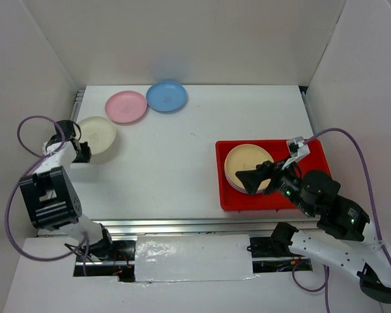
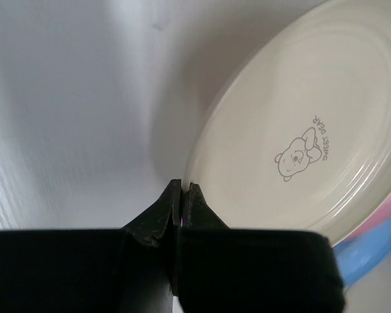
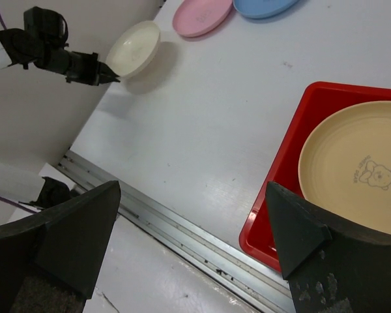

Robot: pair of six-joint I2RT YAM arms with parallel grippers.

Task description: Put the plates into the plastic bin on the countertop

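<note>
While the plastic bin (image 1: 225, 196) sits right of centre in the top view with stacked plates inside, tan plate (image 1: 247, 162) on top, two more lie on the countertop (image 1: 182, 150) at upper left: pink plate (image 1: 126, 106), blue plate (image 1: 166, 96), packed in a row. Left gripper (image 2: 184, 186), hard by the left wall (image 1: 26, 78), is pressed together on the cream plate's rim, holding it above the countertop. Right gripper (image 1: 251, 179) is spread wide over the tan plate's lower edge, its arm hanging over the bin.
</note>
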